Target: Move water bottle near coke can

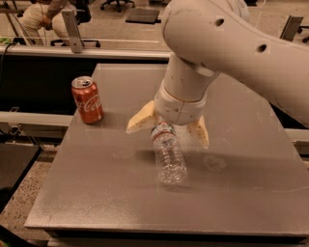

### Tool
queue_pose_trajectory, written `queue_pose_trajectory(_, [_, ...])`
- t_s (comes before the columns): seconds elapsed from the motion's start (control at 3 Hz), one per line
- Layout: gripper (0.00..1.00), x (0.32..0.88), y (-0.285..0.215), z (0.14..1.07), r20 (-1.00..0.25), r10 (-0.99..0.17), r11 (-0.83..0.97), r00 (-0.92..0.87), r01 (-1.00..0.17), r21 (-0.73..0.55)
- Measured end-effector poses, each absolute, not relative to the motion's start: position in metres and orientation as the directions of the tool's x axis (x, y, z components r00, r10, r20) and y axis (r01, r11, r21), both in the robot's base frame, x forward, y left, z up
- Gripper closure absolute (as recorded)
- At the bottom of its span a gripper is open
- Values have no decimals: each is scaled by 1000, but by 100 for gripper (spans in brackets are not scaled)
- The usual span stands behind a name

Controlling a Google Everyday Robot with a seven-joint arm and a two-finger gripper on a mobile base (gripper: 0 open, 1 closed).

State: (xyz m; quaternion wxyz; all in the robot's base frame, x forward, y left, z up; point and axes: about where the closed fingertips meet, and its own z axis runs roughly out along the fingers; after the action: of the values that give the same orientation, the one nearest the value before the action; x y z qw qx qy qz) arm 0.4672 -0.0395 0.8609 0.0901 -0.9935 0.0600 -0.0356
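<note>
The water bottle (168, 154) lies on its side on the grey table (106, 193), base toward the front edge, its neck end hidden under the gripper. The coke can (87, 100) stands upright near the table's left edge, well left of the bottle. My gripper (168, 129) hangs from the big white arm directly over the bottle's neck end, open, with one tan finger (141, 118) to the bottle's left and the other finger (201, 132) to its right. The fingers straddle the bottle without closing on it.
A railing (72, 50) runs behind the table's far left. A seated person (41, 14) is at the back left. The floor drops off past the table's left edge (19, 193).
</note>
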Motion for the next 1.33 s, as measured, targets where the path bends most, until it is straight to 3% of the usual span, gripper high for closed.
queue_pose_trajectory(0.33, [15, 474, -36, 856, 92, -84, -988, 992, -71, -136])
queue_pose_trajectory(0.67, [38, 481, -33, 855, 107, -65, -993, 992, -54, -105])
queue_pose_trajectory(1.0, [62, 492, -27, 856, 110, -73, -994, 991, -64, -88])
queue_pose_trajectory(1.33, [92, 514, -9, 865, 111, -156, -981, 981, -141, -135])
